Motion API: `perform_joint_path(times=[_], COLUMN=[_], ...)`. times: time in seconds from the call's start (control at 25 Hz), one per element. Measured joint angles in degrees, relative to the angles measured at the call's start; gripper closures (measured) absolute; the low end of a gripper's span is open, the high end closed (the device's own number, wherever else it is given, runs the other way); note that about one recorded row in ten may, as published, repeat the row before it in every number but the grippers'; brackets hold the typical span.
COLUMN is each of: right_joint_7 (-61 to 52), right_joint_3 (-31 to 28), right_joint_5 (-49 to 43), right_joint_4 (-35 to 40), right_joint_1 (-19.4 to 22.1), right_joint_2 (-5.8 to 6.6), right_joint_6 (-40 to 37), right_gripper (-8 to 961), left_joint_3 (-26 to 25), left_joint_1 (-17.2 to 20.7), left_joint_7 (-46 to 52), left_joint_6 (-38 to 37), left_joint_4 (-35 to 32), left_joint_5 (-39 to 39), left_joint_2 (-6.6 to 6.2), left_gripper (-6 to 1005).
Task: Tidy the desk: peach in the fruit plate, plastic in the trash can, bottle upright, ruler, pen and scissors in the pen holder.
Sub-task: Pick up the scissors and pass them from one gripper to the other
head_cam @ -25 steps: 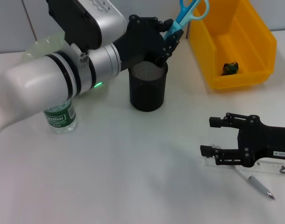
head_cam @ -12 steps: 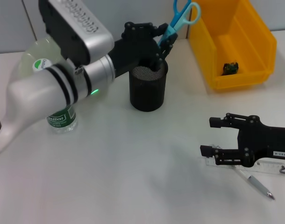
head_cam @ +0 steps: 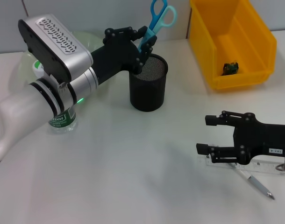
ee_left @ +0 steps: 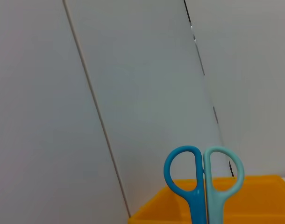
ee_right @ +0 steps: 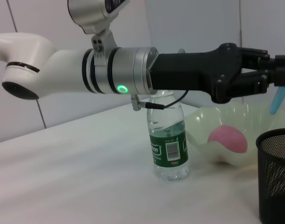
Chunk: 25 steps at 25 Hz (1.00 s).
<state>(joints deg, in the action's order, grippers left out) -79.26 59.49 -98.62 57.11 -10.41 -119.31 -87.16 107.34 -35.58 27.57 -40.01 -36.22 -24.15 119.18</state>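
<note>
My left gripper [head_cam: 142,43] is shut on blue scissors [head_cam: 158,17], handles up, held over the far left rim of the black mesh pen holder [head_cam: 148,86]. The handles show in the left wrist view [ee_left: 203,179]. My right gripper [head_cam: 207,134] is open, low over the table at the end of a clear ruler [head_cam: 269,166]; a silver pen [head_cam: 258,185] lies beside it. A green-labelled bottle [ee_right: 168,140] stands upright, also seen in the head view [head_cam: 63,119] partly behind my left arm. A pink peach [ee_right: 226,138] lies in the pale green plate [ee_right: 209,119].
A yellow bin [head_cam: 232,44] stands at the back right with a small dark item [head_cam: 230,68] inside. My left arm reaches across the plate [head_cam: 89,38] and the bottle. A grey wall stands behind the table.
My left gripper has swung left with the scissors, from the pen holder's right rim to its left rim, and the scissors stand more upright. My right gripper has shifted slightly left.
</note>
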Motion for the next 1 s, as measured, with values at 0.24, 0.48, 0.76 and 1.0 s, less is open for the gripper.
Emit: perform_joint_path(times=[0.24, 0.48, 0.76, 1.0], right_joint_7=[-0.01, -0.02, -0.02, -0.02], right_joint_3=[0.11, 0.18, 0.80, 0.84], right_joint_5=[0.00, 0.01, 0.01, 0.00], right_joint_4=[-0.81, -1.72, -2.26, -3.64], right_joint_1=[-1.13, -2.04, -2.94, -4.38], right_joint_2=[-0.03, -0.04, -0.04, -0.04], right_joint_6=[-0.01, -0.03, 0.03, 0.34], right_gripper=[134, 134, 134, 134], left_joint_3=[1.33, 2.41, 2.52, 2.04], left_joint_1=[-0.02, -0.12, -0.09, -0.09], left_joint_7=[-0.27, -0.30, -0.36, -0.39], left_joint_6=[-0.14, -0.35, -1.02, -1.92], left_joint_4=[0.22, 0.34, 2.16, 3.54], left_joint_5=[0.24, 0.37, 0.52, 0.76], left_joint_2=[0.00, 0.00, 0.00, 0.00], left_gripper=[736, 734, 732, 730])
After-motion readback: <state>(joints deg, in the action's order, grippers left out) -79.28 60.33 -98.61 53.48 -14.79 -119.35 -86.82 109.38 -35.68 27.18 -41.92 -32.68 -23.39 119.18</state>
